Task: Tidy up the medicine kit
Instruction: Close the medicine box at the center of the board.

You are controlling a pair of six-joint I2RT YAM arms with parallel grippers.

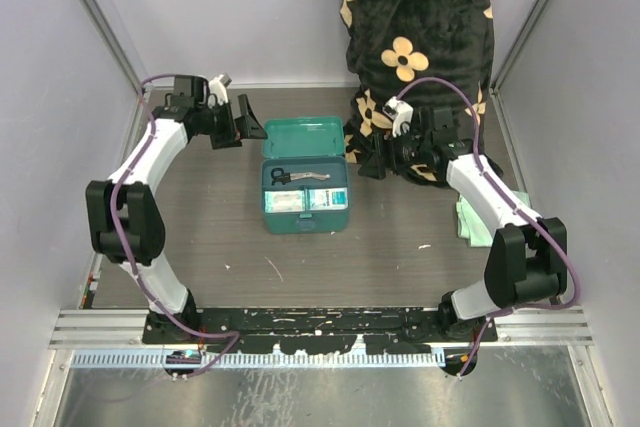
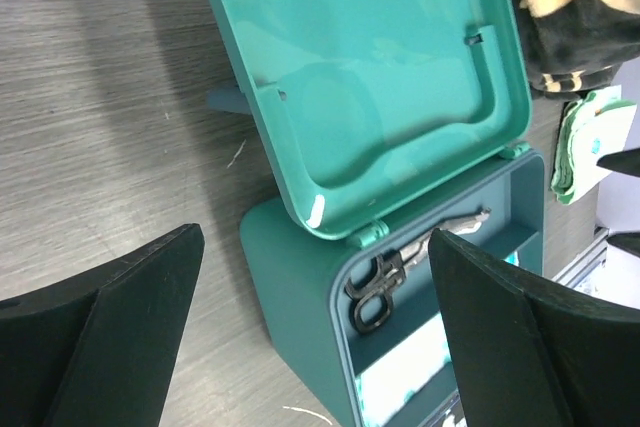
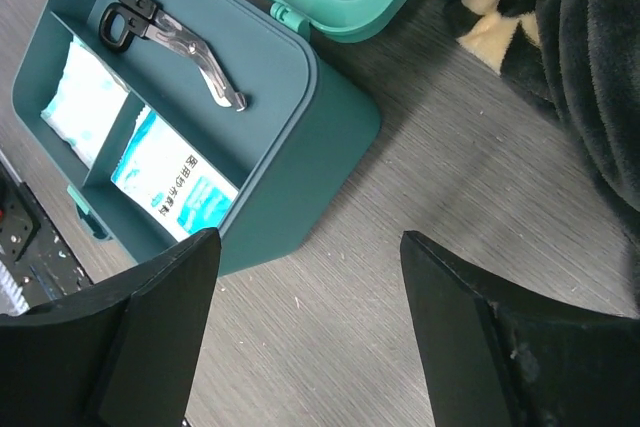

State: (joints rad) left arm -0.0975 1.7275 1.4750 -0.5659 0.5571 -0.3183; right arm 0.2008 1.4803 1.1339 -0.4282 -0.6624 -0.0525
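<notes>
Medicine kit (image 1: 305,223) sits open on grey tabletop (image 1: 400,267) between pale walls (image 1: 60,97).

Grey wood-grain table (image 1: 220,237), black plush fabric (image 1: 400,7) w/ cream flower print at far side, right of centre, pale green cloth (image 1: 468,222) crumpled at table's right edge, alu rail (image 1: 100,327) along near edge, white walls (image 1: 40,147) round.
</notes>
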